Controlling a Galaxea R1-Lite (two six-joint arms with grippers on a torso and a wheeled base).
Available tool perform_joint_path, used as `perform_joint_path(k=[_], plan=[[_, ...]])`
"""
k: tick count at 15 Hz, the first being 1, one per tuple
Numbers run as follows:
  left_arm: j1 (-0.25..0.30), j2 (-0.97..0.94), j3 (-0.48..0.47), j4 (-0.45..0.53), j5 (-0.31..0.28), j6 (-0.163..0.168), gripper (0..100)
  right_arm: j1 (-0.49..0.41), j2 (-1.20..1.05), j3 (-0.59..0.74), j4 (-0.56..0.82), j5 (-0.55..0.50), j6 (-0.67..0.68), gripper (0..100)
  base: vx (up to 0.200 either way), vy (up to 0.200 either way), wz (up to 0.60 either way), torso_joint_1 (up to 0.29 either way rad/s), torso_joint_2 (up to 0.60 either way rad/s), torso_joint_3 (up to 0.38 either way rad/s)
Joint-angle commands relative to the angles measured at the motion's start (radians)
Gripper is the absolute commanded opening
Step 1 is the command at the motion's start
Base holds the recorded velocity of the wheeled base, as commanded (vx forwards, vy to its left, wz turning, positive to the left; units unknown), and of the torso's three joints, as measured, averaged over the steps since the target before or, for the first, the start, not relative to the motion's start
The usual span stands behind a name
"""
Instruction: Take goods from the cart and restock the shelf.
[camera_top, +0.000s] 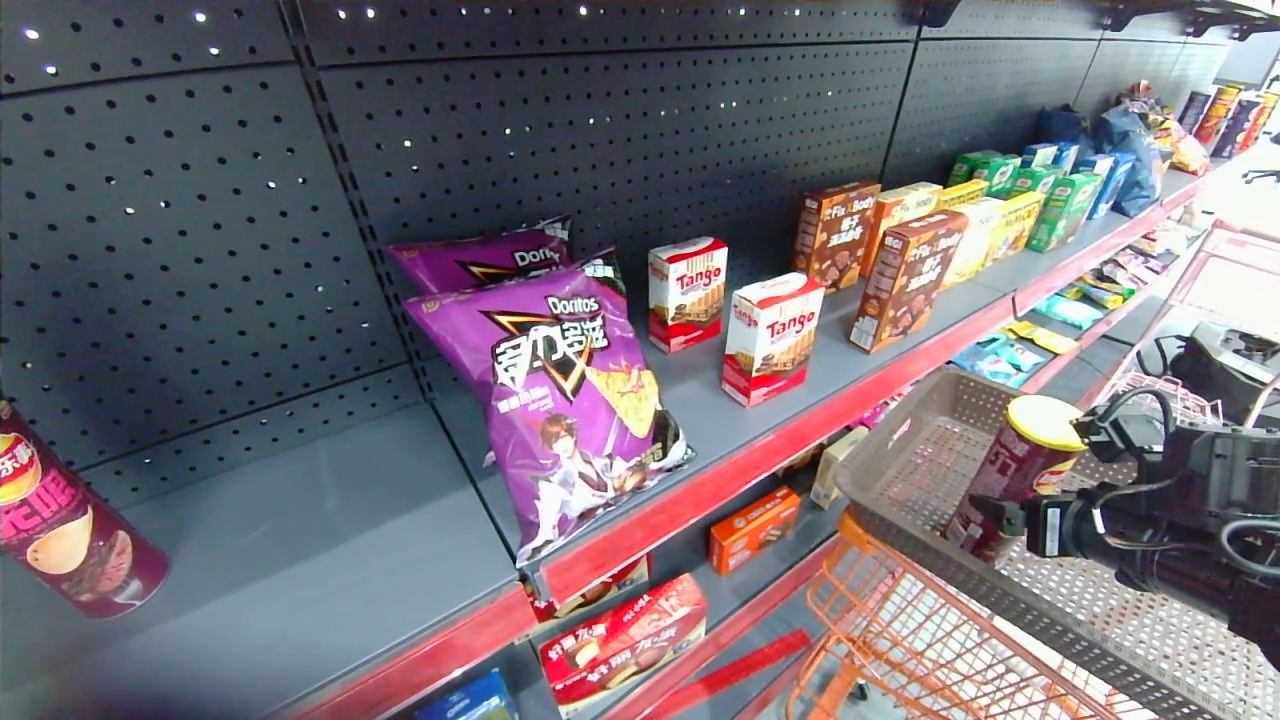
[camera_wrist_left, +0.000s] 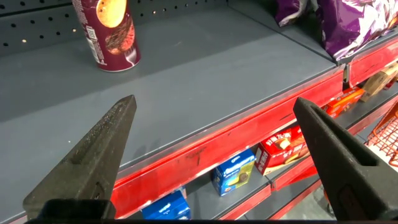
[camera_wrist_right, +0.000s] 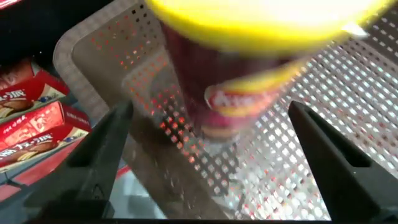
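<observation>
A can with a yellow lid stands upright in the grey basket on top of the cart. The right gripper is at the can with its fingers wide apart, one on each side, not clamped. The left gripper hangs spread above the shelf, near a second can. Purple bags lie beside.

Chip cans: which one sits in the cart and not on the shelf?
The chip can with the yellow lid, standing in the cart basket by the right gripper. The other chip can stands on the shelf, far left.
</observation>
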Motion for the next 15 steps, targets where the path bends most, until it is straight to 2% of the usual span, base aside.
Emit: perform_joint_path(k=[1, 8, 15], plan=[[0.000, 0.001, 0.000, 0.000, 0.000, 0.000, 100, 0.010, 0.037, -0.026, -0.001, 0.003, -0.003, 100, 0.000, 0.000, 0.00, 0.000, 0.00, 0.000], [0.000, 0.001, 0.000, 0.000, 0.000, 0.000, 100, 0.016, 0.020, -0.008, -0.041, 0.001, -0.006, 100, 0.000, 0.000, 0.00, 0.000, 0.00, 0.000], [0.000, 0.001, 0.000, 0.000, 0.000, 0.000, 100, 0.004, -0.031, 0.032, -0.095, -0.009, -0.070, 100, 0.000, 0.000, 0.00, 0.000, 0.00, 0.000]])
